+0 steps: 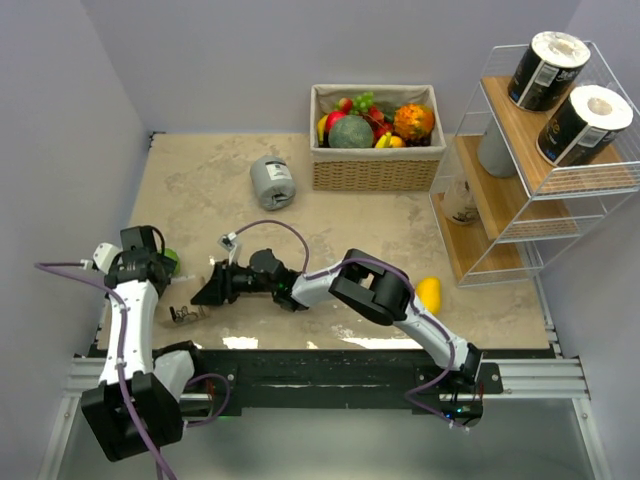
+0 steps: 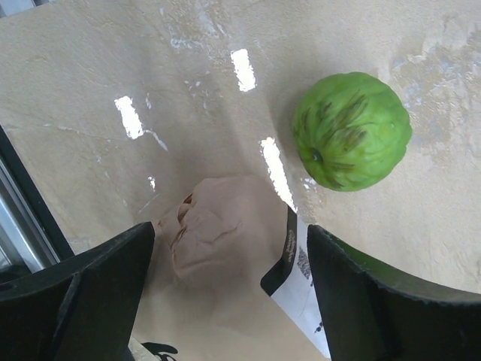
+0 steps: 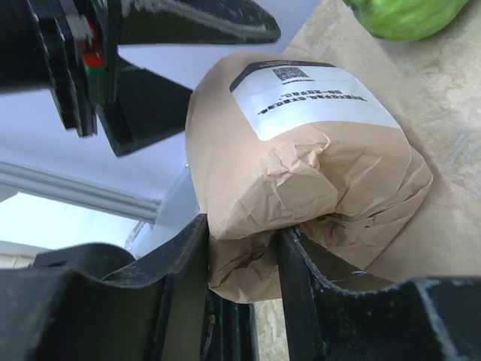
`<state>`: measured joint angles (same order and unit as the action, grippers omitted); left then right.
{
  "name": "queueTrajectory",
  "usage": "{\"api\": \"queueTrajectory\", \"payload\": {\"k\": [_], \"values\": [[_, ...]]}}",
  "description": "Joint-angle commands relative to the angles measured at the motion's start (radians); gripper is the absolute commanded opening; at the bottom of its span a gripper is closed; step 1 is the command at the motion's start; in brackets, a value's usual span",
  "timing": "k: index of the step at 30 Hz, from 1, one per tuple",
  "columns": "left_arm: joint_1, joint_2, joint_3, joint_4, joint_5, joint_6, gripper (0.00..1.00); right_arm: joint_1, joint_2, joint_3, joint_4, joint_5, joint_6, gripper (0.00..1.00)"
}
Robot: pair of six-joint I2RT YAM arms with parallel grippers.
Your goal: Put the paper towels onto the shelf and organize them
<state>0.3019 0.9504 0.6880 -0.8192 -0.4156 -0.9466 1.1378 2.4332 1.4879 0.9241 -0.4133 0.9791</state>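
Right wrist: right gripper (image 3: 242,235) is clenched on the crumpled end fold of the tan roll (image 3: 301,158) — paper only, not the body. The roll lies on its side on the table (image 1: 330,215), far left near the front edge, well apart from the shelf (image 1: 512,125). Left gripper (image 2: 229,235) hangs right above it, jaws spread, holding nothing. Green fruit (image 2: 352,131) sits just beside.

My read: the step in hand is getting this roll up and over to the shelf. To do it well:
- That pinch looks weak — the wrap may tear or the roll may swing. Lift slowly and keep low at first, or let go and retake across the body.
- Draw it out clear of the left fingers (image 2: 83,289); they bracket the roll.
- Steer around the mango (image 1: 428,293) on the way right.
- Top board holds two black rolls (image 1: 547,70) and looks full. The bottom board holds a tan roll but looks to have room, so aim there and stand the roll on end.
- Grey roll (image 1: 272,182) on the table comes after.
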Motion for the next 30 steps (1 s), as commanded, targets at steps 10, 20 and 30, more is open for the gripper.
{"api": "queueTrajectory", "payload": {"k": [10,20,30], "values": [[0.006,-0.160,0.237,0.165,0.246,0.317,0.93,-0.056,-0.408,-0.294,-0.254,0.097,-0.273,0.34],[-0.056,-0.150,0.117,0.377,0.528,0.515,0.95,-0.062,-0.672,-0.151,-1.052,0.545,-0.663,0.34],[-0.227,-0.203,-0.018,0.457,0.581,0.554,0.96,-0.078,-0.606,0.136,-1.698,0.969,-0.862,0.37]]}}
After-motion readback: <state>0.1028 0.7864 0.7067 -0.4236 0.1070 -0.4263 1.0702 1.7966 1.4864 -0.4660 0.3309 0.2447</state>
